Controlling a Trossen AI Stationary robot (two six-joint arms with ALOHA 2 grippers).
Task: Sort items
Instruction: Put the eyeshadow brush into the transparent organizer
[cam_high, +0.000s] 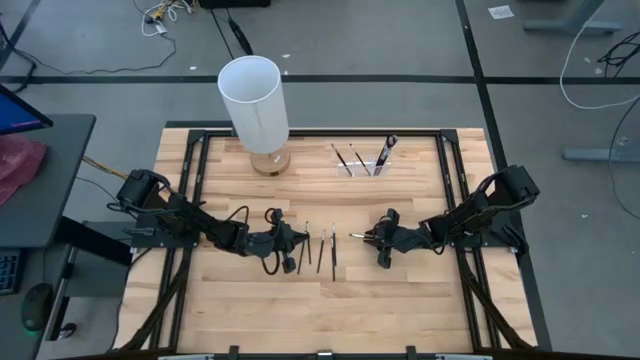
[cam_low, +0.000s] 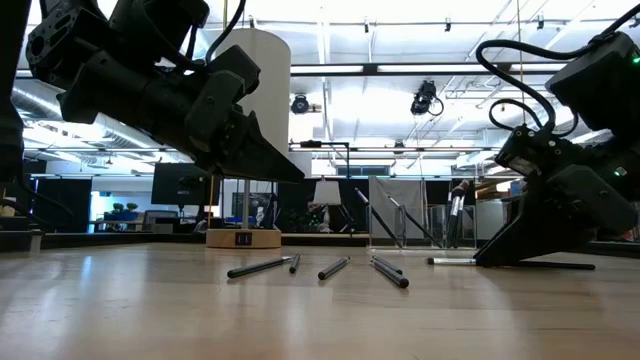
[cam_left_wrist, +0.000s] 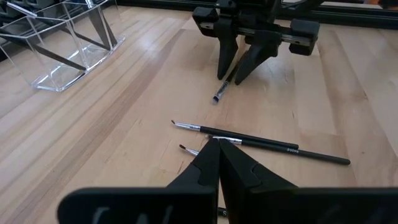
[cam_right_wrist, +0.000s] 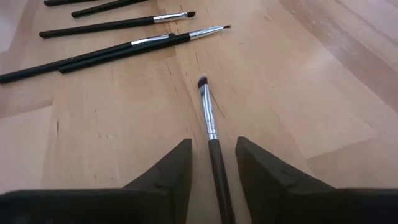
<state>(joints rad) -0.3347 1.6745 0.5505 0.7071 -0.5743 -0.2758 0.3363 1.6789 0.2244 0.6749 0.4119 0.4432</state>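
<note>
Right wrist view: one brush (cam_right_wrist: 210, 127), silver ferrule and small dark tip, lies flat on the worktop (cam_right_wrist: 298, 93) between the fingers of the right gripper (cam_right_wrist: 214, 168). The jaws stand apart on either side of the handle and do not press it; I judge this item is about to be grasped or has just been let go, and cannot tell which. Beyond it, a loose group of four or five more brushes (cam_right_wrist: 118, 46) lies on the wood, unsorted. High view: the same loose group (cam_high: 318, 250) sits mid-worktop, between the two arms. Left gripper (cam_high: 292, 243) is closed, empty as far as I can see, and hangs just over the left edge of that group; left wrist view shows its fingers pinched together above two long crossing brushes (cam_left_wrist: 261, 142). Clear holder (cam_high: 362, 160) at the far side already carries a few items standing in its compartments: two thin ones to one side, a thicker one to the other. Tall white cylinder (cam_high: 255, 105) stands to the left of it, contents hidden. Judgement: sorting is partly done, a minority of items placed, roughly half a dozen remaining on the worktop including the one at the right gripper.
</note>
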